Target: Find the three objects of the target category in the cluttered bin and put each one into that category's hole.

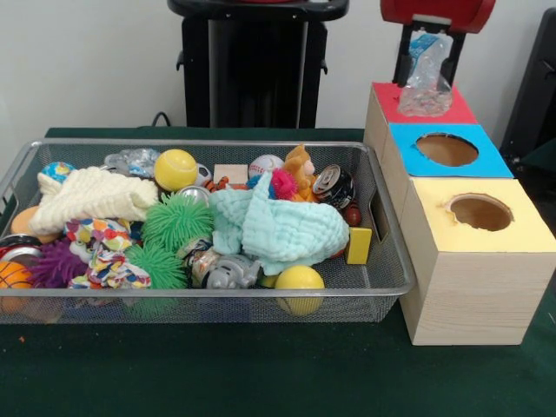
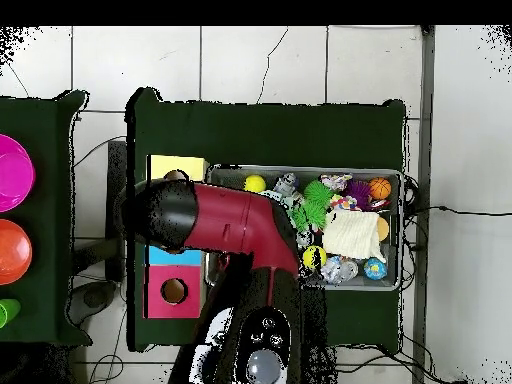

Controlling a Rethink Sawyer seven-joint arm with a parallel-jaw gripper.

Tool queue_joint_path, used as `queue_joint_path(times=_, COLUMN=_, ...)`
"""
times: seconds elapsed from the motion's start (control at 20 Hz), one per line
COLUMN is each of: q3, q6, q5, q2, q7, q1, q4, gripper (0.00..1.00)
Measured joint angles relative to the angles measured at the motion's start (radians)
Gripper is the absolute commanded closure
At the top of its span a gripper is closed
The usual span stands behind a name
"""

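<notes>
Green cloth covers the surface point(image 1: 261, 373), and on it sits the wire-mesh bin point(image 1: 382, 287) heaped with toys, with the wooden box with three coloured tops point(image 1: 460, 287) just to its right. That box has a yellow near section with a round hole point(image 1: 480, 212), a blue middle section with a hole point(image 1: 446, 149), and a red far section point(image 1: 387, 97).

Over the red section hangs the red and black arm's gripper point(image 1: 426, 65), its jaws clenched on a crushed clear plastic bottle point(image 1: 426, 87) whose lower end rests on or just above the red top; the hole there is hidden beneath it. Seen from overhead, the arm point(image 2: 235, 225) reaches across the box and hides the bottle.

Judging by its look, the bag is very light, limp and slippery, so a pinch on a bunched fold near the top should hold best. It may cling to the jaws or snag on the hole's rim when let go.
</notes>
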Motion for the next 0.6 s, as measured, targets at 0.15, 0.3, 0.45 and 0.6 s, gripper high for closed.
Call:
queue_joint_path(times=0.15, q3=0.0, q6=0.0, q5=0.01, q2=0.003, q7=0.0, q1=0.02, q4=0.0, gripper=1.0)
queue_joint_path(times=0.3, q3=0.001, q6=-0.003, q5=0.024, q2=0.008, q7=0.0, q1=0.034, q4=0.003, gripper=1.0)
queue_joint_path(times=0.45, q3=0.003, q6=-0.021, q5=0.039, q2=0.017, q7=0.0, q1=0.049, q4=0.009, gripper=1.0)
queue_joint_path(times=0.6, q3=0.003, q6=-0.045, q5=0.052, q2=0.031, q7=0.0, q1=0.059, q4=0.017, gripper=1.0)
